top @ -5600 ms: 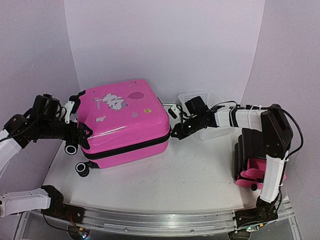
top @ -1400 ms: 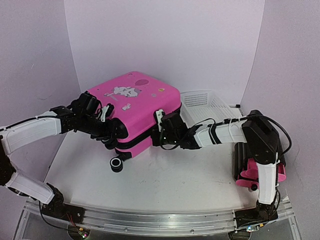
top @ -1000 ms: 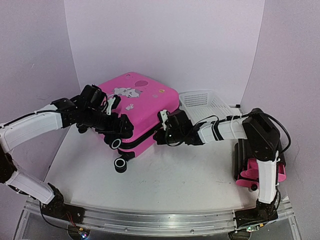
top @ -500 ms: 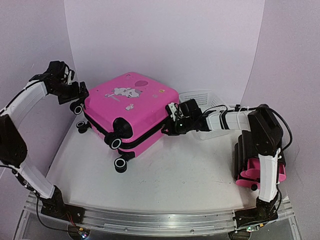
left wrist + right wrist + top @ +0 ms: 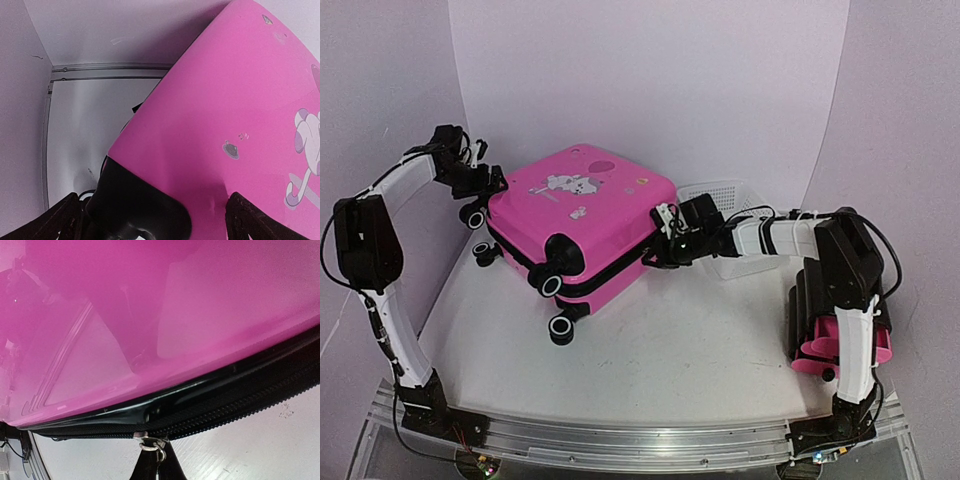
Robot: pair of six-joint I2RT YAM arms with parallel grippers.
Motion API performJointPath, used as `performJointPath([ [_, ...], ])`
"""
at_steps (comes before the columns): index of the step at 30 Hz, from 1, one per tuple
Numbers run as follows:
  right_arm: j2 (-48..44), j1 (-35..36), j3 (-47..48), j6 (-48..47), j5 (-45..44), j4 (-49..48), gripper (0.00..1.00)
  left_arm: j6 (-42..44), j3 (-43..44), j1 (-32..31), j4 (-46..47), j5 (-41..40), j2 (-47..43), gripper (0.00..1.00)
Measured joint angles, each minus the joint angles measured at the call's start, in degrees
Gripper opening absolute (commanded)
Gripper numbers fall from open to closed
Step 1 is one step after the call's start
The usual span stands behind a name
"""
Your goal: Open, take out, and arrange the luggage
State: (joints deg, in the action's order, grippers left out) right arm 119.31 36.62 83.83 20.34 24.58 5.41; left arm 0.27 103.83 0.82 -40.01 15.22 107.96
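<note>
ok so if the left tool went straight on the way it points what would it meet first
Most likely the luggage: the open left tool points at its corner, and the black wheel mount there looks nearest, though depth is unclear.

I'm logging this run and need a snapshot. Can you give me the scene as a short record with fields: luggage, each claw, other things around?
luggage: pink, lying flat on the table, sticker side up, lid down
left claw: open, at the luggage's far left corner by a wheel, holding nothing
right claw: shut on the zipper pull, at the luggage's right side
basket: white, behind the right arm
cabinet: black with pink drawers, at the table's right edge
</note>
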Motion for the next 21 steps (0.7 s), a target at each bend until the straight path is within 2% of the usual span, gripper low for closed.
performJointPath([
  [4,0.9,-0.1,1.8,0.0,0.1,1.0,0.0,-0.5,-2.3,0.3,1.8,0.8,-0.6,0.96],
  [13,3.0,-0.7,6.1,-0.6,-0.2,3.6,0.0,-5.0,-15.5,1.2,10.3,3.1,-8.3,0.88],
  [21,8.7,-2.1,15.2,-4.1,-2.7,5.2,0.0,-7.2,-33.9,0.5,15.7,2.8,-24.1,0.86],
])
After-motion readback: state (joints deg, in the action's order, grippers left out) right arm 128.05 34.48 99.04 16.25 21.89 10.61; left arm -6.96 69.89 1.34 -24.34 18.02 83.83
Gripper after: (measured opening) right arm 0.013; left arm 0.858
